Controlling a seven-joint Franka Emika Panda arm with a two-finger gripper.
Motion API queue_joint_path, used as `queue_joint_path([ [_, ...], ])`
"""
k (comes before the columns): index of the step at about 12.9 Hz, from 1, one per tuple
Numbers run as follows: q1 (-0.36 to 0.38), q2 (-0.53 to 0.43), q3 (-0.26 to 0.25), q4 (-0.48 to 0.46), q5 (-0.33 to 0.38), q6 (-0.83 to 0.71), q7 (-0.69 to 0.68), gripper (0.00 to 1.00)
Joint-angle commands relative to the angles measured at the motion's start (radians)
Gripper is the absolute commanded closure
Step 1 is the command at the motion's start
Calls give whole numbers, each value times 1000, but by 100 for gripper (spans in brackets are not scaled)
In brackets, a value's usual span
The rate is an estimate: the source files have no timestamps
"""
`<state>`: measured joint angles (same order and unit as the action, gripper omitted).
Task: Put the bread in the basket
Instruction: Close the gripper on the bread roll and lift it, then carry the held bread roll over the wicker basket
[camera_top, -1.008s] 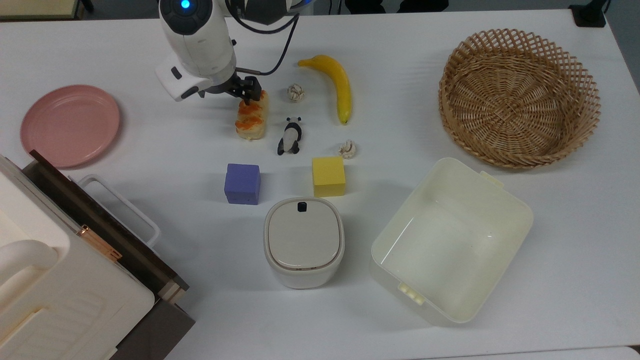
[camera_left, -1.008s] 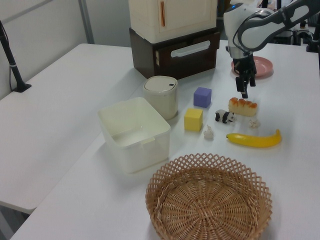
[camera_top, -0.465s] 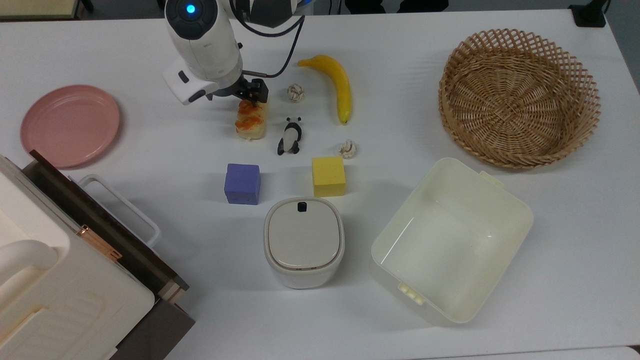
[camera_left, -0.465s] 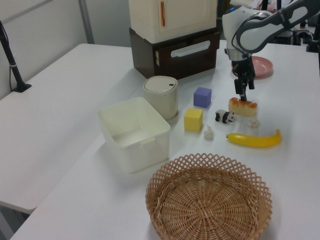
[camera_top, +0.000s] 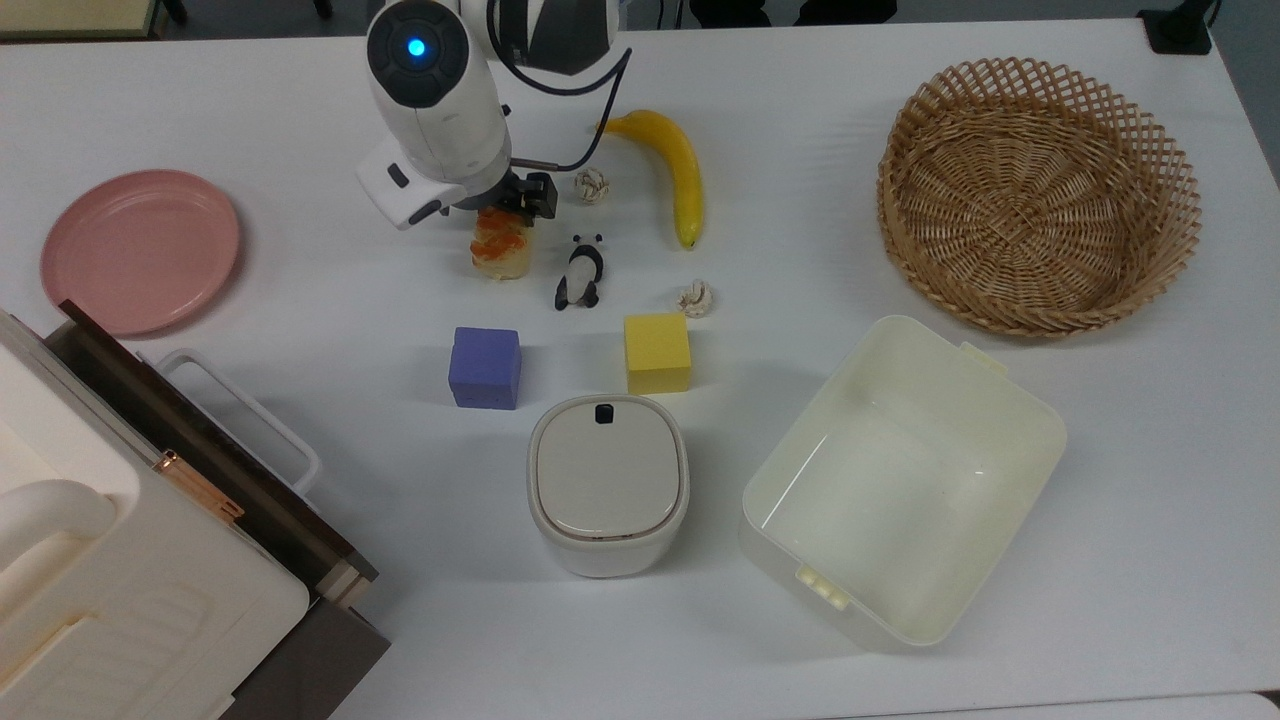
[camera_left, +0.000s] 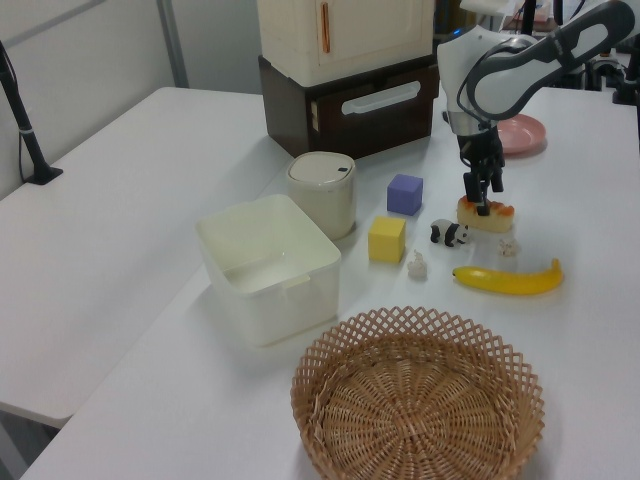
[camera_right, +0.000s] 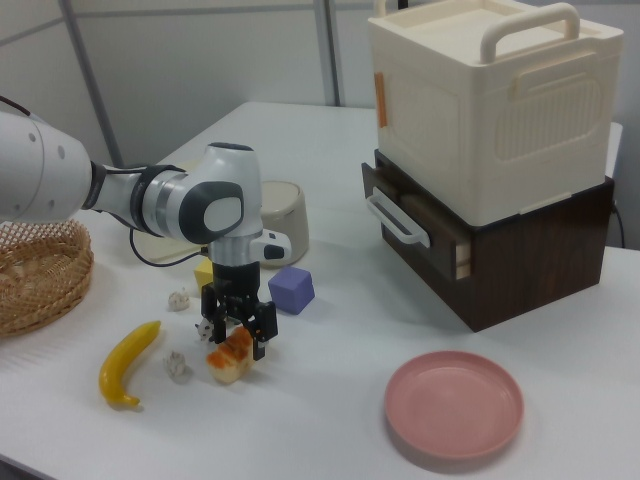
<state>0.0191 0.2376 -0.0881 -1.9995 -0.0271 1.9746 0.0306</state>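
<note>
Since a second ago the arm has shifted toward the top view's right and come down, so the hand (camera_right: 237, 330) now sits directly over the bread (camera_top: 497, 247) rather than at its far end. In the right view the two fingers (camera_right: 264, 331) stand spread, one on each side of the loaf (camera_right: 231, 357), straddling it without having closed; the hand is released and grips nothing. In the left view the hand (camera_left: 481, 194) reaches down to the bread (camera_left: 486, 213), which lies flat on the white counter (camera_top: 300, 330).

The bread has not been displaced. A panda figure (camera_top: 581, 270) lies just beside it on the top view's right, and a yellow banana (camera_top: 673, 166) is further that way, with a small crumpled ball (camera_top: 592, 184) between banana and arm. A second crumpled ball (camera_top: 695, 297) lies near a yellow cube (camera_top: 657, 352); a purple cube (camera_top: 485, 366) stands well apart from it.

The basket (camera_top: 1040, 90) stands at the top view's far right, well apart from the bread. A cream tub (camera_top: 1010, 395) and a lidded white canister (camera_top: 607, 495) stand nearer the camera. A pink plate (camera_top: 138, 248) lies at the top view's left, beside a cream and brown cabinet (camera_top: 120, 560).
</note>
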Motion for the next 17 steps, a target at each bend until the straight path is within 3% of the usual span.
queue_joint_path([
  [1,9,20,8,-13,16,61,34,18],
  [4,2,23,33,-12,16,75,60,64],
  [5,2,19,33,-7,16,66,60,73],
  [11,8,-60,34,66,15,-97,51,78],
  [13,86,-70,60,141,13,-157,71,78],
  [17,250,-70,62,246,15,-188,182,78],
])
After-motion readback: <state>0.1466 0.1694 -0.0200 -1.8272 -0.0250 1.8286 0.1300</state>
